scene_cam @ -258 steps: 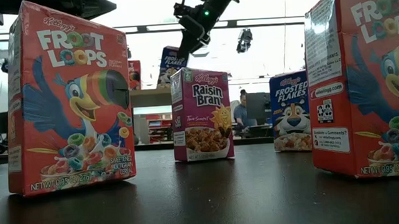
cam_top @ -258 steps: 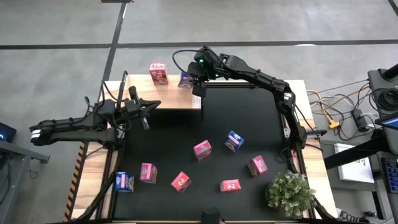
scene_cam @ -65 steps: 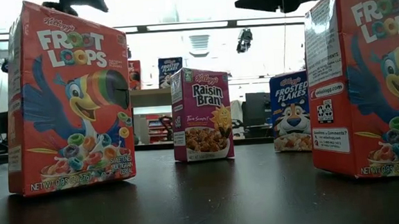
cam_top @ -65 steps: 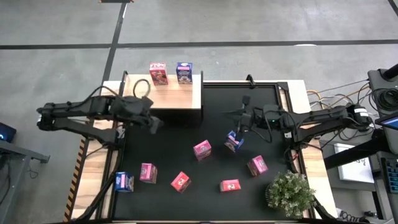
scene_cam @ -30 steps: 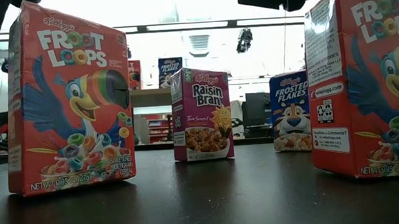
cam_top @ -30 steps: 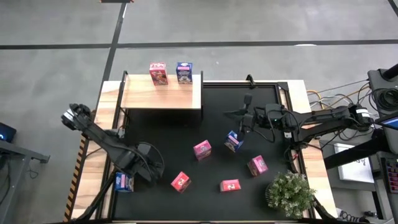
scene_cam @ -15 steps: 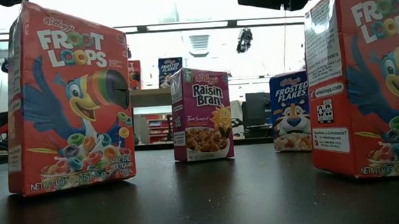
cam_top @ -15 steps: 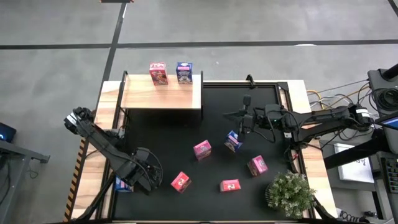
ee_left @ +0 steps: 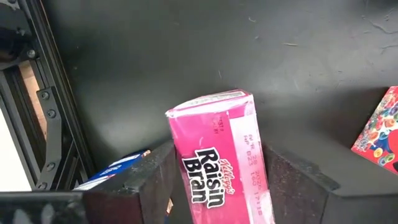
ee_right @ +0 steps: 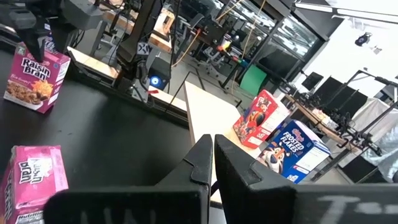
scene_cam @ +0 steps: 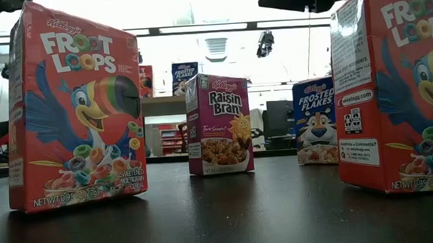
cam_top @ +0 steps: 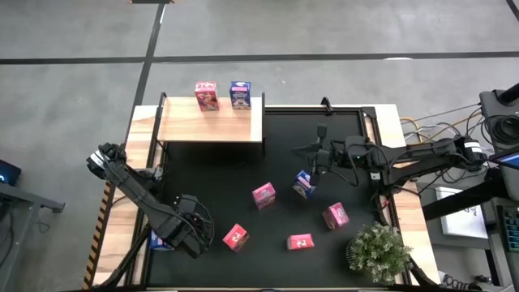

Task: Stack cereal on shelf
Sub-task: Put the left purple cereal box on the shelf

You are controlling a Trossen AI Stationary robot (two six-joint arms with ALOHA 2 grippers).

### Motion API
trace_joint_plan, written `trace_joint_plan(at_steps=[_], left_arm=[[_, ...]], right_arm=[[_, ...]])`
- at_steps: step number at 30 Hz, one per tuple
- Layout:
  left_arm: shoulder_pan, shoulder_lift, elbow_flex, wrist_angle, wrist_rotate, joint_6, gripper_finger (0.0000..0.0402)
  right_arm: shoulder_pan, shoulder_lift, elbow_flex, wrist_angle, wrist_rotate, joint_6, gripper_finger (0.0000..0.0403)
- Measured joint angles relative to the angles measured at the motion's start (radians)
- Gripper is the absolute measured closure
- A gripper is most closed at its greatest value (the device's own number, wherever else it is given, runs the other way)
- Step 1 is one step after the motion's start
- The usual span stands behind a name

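Overhead looks straight down; low camera level, sharing shelf (cam_top: pixel 212 128).

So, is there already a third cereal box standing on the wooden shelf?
No, the shelf carries only two boxes, a pink box and a blue box, side by side.

Cereal boxes: two on the shelf (cam_top: pixel 212 129); seven on the counter (cam_top: pixel 324 186); six pink (cam_top: pixel 263 195), three blue (cam_top: pixel 240 94).

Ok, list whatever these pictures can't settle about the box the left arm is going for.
- High view: the left gripper covers the Raisin Bran box, so the box doesn't show.
- Left wrist view: the box's lower end is cut off by the picture's edge; whether the fingers touch its sides can't be told.
- Low view: neither shows clearly.
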Motion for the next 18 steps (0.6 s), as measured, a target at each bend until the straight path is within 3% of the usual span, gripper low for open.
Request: trace_joint_plan(at_steps=[13, 18], left_arm=[[0.000, 0.000, 0.007, 0.002, 0.001, 0.020, 0.0231], [0.025, -0.001, 0.121, -0.065, -0.059, 0.157, 0.0232]], right_arm=[[0.000, 0.000, -0.001, -0.007, 0.000, -0.002, 0.0394], [0.000, 0.000, -0.001, -0.007, 0.000, 0.000, 0.0394]])
